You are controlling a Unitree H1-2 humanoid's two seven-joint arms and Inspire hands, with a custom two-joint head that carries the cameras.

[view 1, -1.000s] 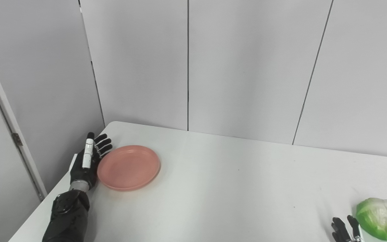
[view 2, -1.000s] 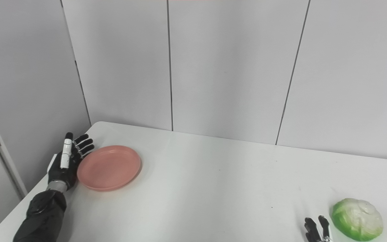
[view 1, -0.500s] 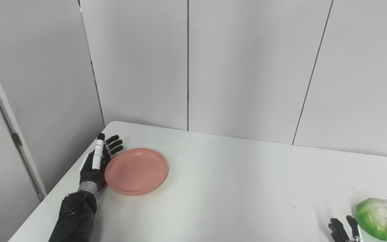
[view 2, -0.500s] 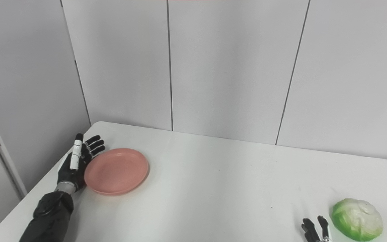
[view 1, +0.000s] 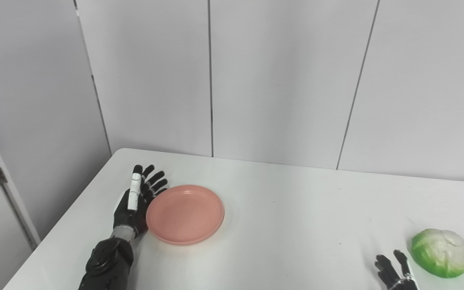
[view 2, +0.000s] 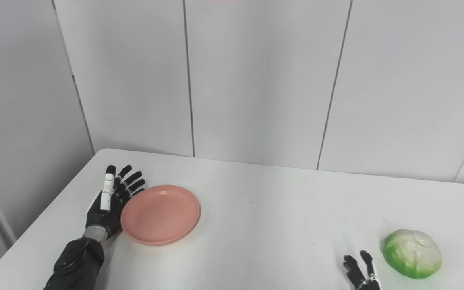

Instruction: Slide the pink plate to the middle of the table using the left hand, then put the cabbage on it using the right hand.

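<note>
**A:** So I'm standing here watching this. The left hand (view 1: 135,201) is flat and spread wide, fingers apart, holding nothing, just pressed edge-on against the left rim of the plate (view 1: 185,214). The plate is way over on the left part of the table (view 1: 288,225), nowhere near the middle yet.

**B:** What about the cabbage?

**A:** The cabbage (view 1: 441,253) sits on the right part of the table, well apart from the plate. The right hand (view 1: 393,273) is just beside it at the bottom edge, not touching, fingers apart from what I can see. Most of that hand is cut off though.

**B:** What's your bet on how this goes wrong?

**A:** The push, honestly. The hand only touches the plate on one side, nothing gripping it. If the contact sits off the plate's centre line, I'd guess the plate spins or slips away toward the back wall instead of going straight right. It's a smooth plate on a smooth table, so it could also skate ahead of the hand and stop wherever it likes.

**B:** And stopping short?

**A:** Yeah, that too. If it ends up left of middle, the right hand has a longer reach with the cabbage. And that cabbage is round and bulky, so a loose grasp could let it roll out, or it lands on the rim and tips the plate.
</note>
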